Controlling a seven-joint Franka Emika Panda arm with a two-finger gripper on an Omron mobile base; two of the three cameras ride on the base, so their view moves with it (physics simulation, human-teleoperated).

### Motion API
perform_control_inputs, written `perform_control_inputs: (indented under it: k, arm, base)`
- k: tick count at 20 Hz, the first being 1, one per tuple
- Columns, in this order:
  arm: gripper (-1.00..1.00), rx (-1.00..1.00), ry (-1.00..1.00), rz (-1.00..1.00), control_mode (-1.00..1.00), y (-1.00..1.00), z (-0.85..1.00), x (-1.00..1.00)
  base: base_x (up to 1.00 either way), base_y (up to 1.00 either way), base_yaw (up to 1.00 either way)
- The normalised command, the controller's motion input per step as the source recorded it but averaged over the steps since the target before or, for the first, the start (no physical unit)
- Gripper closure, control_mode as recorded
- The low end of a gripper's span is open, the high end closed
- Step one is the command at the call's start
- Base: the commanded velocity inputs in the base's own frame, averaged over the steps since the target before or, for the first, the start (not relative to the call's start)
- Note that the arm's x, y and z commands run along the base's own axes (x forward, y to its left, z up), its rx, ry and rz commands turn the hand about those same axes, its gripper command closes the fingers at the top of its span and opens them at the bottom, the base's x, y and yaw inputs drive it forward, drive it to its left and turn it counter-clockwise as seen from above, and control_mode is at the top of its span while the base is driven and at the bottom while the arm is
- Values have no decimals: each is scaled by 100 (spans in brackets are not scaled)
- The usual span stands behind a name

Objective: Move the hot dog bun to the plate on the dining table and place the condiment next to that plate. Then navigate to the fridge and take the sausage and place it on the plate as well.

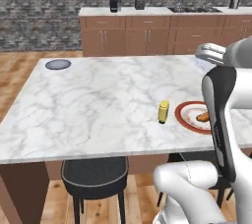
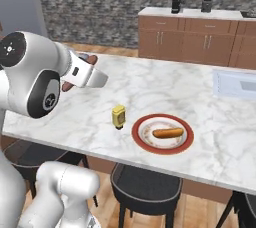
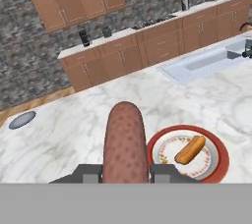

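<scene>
We see the sausage (image 3: 125, 142), a pinkish-brown cylinder, clamped between the jaws of the gripper (image 3: 125, 174); in the hand view it juts forward from between the two dark fingertips (image 3: 90, 176), and in the right base view its reddish end (image 2: 90, 60) peeks out past the white hand, raised above the worktop. Below and ahead of it lies the plate (image 3: 219, 152), white with a broad red-orange rim, and on it the hot dog bun (image 3: 190, 150), an orange-tan roll lying flat near the plate's middle. The sausage is apart from both plate and bun. Just beside the plate, on its left in the right base view, stands the condiment (image 2: 118, 116), a small upright yellow bottle with a darker cap, close to the rim but not touching it. All of these rest on the dining table (image 1: 98, 100), a white marble worktop with grey veins. Near its far left corner sits a small flat grey-blue dish (image 1: 58, 64), well apart from the plate. A sink (image 3: 206, 62) is set into the worktop's far right. Dark round stools (image 1: 94, 174) stand under the near edge. Beyond, wooden cabinets (image 1: 147, 34) run along a stone wall.
</scene>
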Motion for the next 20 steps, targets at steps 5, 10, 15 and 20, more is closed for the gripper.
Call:
perform_control_inputs:
  k: [5,10,15,20]
  arm:
    - [100,0,0,0,100,0,0,0]
    - [100,13,20,-10,-100,-39,0,60]
    - [100,20,45,-11,-100,-67,-18,97]
    - [100,10,37,-4,-100,-49,-74,59]
  base:
    - [81,-60,-19]
    - [39,-18,-8]
    - [0,0,0]
    - [0,0,0]
